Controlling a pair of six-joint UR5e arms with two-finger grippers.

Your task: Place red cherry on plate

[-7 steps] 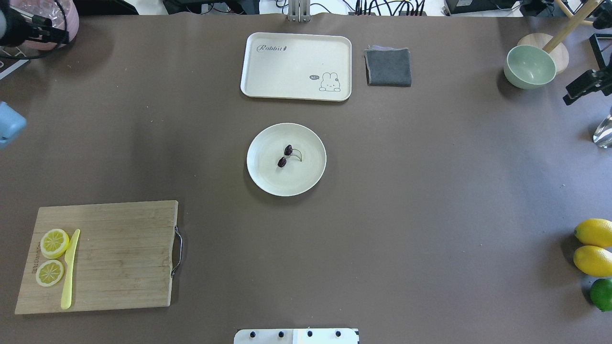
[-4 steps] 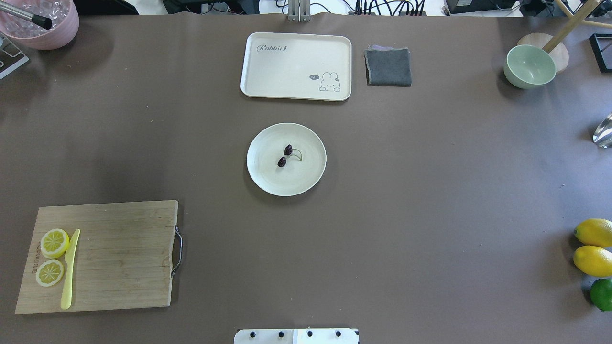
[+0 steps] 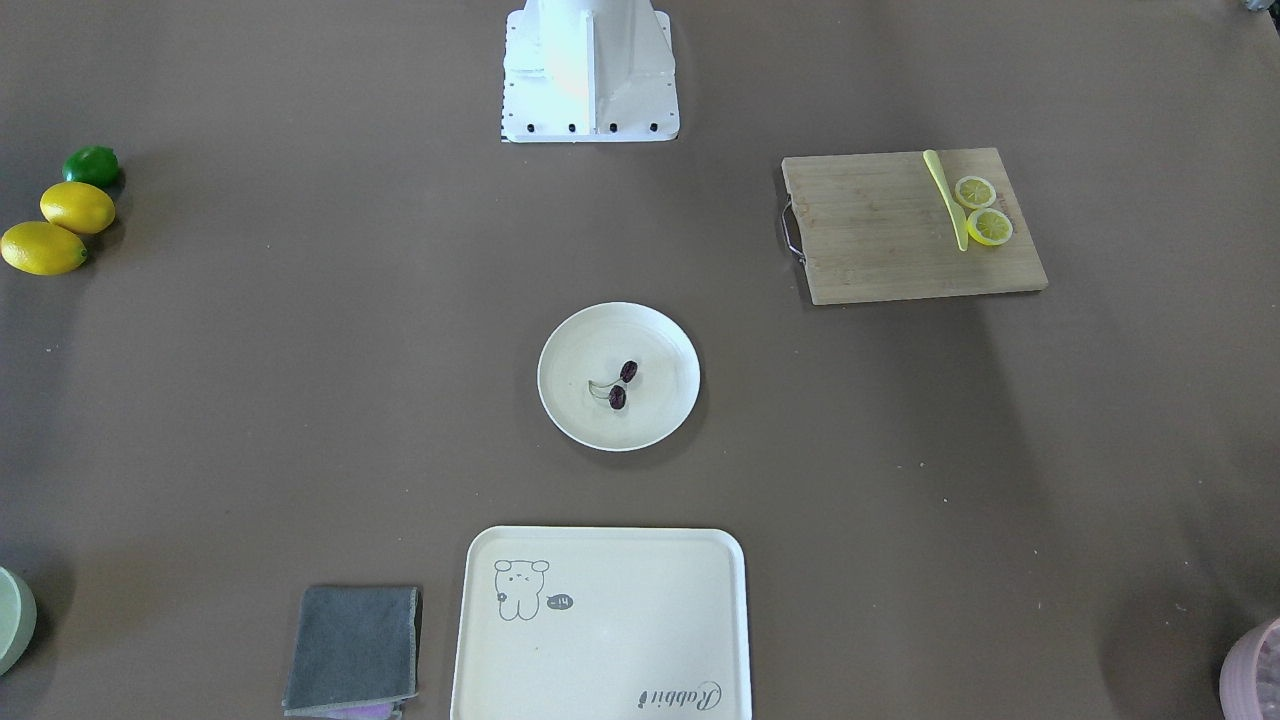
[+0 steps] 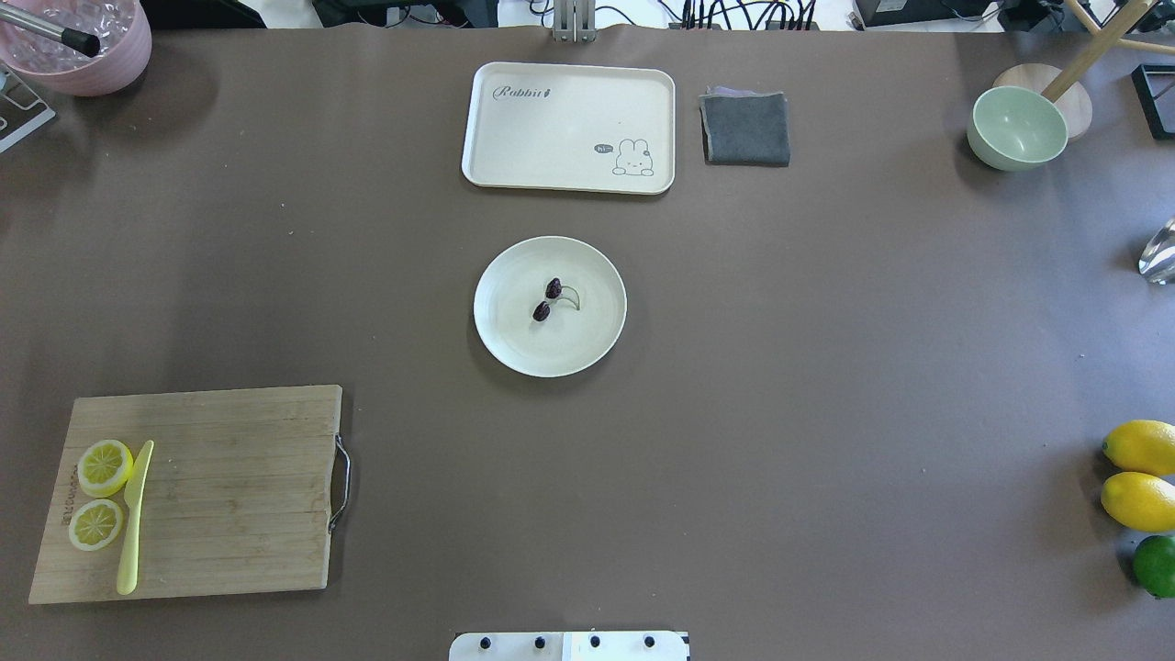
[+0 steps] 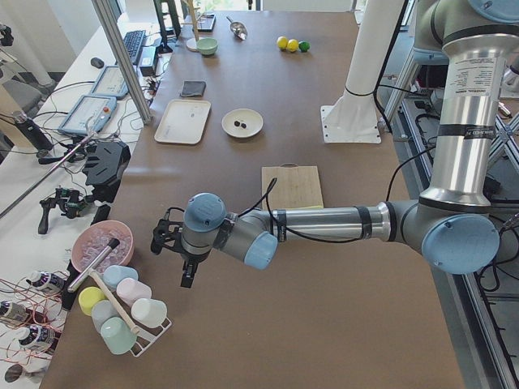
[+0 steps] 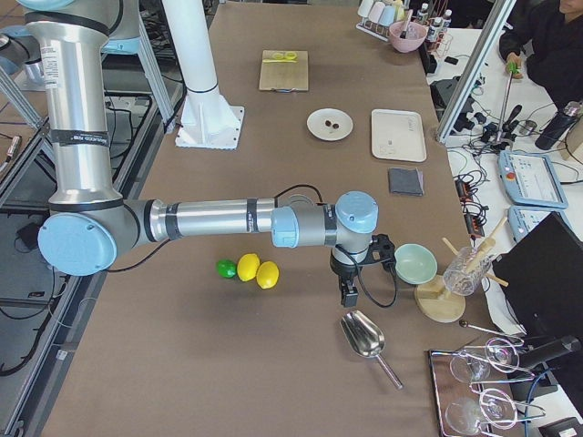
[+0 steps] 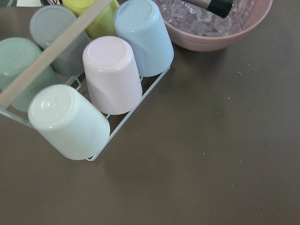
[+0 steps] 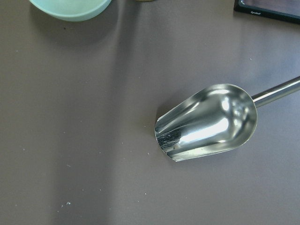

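Cherry (image 4: 548, 299) lies near the middle of the plate (image 4: 514, 347) at frame centre, so the task looks done. Left gripper (image 5: 186, 279) and right gripper (image 6: 348, 293) hang over opposite ends of the table (image 4: 826, 386), clear of the plate; both are wide open

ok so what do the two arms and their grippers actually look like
Both match. The left arm and right arm are silver tubes with grey joints and pale blue caps, a printed label on the upper tube, and a thin black cable looping beside the forearm. The left gripper and right gripper are black.
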